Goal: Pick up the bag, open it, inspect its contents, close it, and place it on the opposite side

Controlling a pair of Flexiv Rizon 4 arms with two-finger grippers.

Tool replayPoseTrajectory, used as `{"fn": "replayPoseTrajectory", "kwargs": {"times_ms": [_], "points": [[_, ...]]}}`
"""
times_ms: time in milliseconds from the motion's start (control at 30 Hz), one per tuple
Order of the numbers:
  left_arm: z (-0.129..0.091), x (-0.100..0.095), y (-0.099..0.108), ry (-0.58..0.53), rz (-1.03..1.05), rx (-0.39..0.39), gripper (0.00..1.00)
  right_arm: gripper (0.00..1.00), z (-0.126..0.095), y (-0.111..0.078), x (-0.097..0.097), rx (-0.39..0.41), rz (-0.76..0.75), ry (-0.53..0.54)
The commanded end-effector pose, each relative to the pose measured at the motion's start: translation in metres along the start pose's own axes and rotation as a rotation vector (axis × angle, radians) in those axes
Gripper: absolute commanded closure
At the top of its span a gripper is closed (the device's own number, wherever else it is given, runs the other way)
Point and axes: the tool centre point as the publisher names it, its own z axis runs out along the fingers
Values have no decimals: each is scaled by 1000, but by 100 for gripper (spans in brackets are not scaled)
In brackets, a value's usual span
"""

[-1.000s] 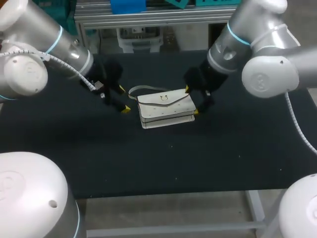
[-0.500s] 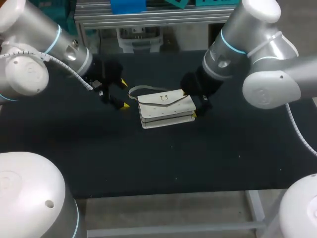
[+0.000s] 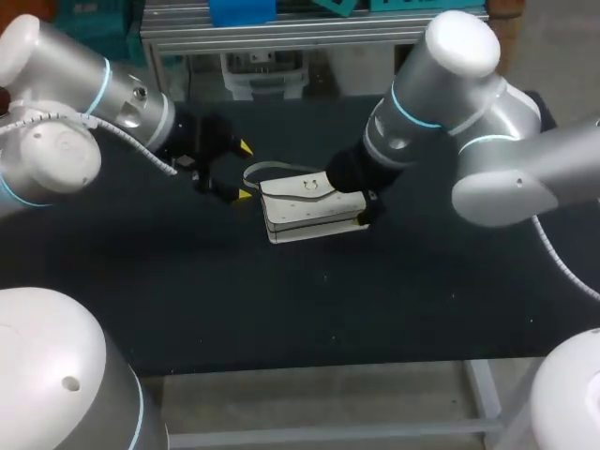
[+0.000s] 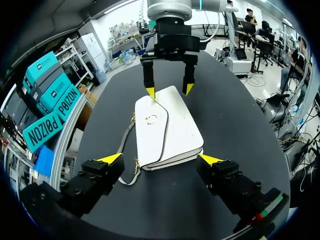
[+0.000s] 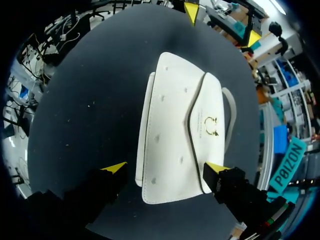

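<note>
The white bag (image 3: pixel 312 206) lies flat and closed near the middle of the black table (image 3: pixel 394 300), its strap (image 3: pixel 258 172) looped toward the far edge. The right gripper (image 5: pixel 165 168) points down over the bag's right end, fingers spread wide astride it; contact cannot be made out. The left gripper (image 4: pixel 161 160) hovers at the left end, fingers apart, holding nothing.

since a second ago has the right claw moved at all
Yes. The right claw has slid in toward the white bag and is now over its right end. The bag has not shifted on the table.
</note>
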Motion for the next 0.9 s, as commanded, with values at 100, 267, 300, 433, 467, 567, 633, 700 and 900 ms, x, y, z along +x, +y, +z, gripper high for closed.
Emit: {"fn": "replayPoseTrajectory", "kwargs": {"times_ms": [100,267,300,433,467,567,633,700,900], "points": [[5,-5,3,30,29,11,0,8,9,-2,0,42,-5,-69],[11,-5,3,52,48,6,0,33,9,-5,-3,50,-12,-97],[12,-6,3,52,49,1,0,37,9,-6,-4,53,-11,-103],[15,-6,3,59,52,-10,0,55,9,-6,-7,47,-14,-111],[15,-6,3,61,54,-9,0,55,9,-5,-8,47,-17,-114],[18,-6,3,69,61,-13,0,55,15,-6,-10,46,-24,-110],[19,-6,3,73,68,-17,0,56,18,-7,-10,42,-25,-108],[20,-6,4,80,78,-14,0,65,20,-8,-10,41,-25,-109],[21,-3,5,75,126,26,0,100,19,-6,-4,47,-21,-129]]}}
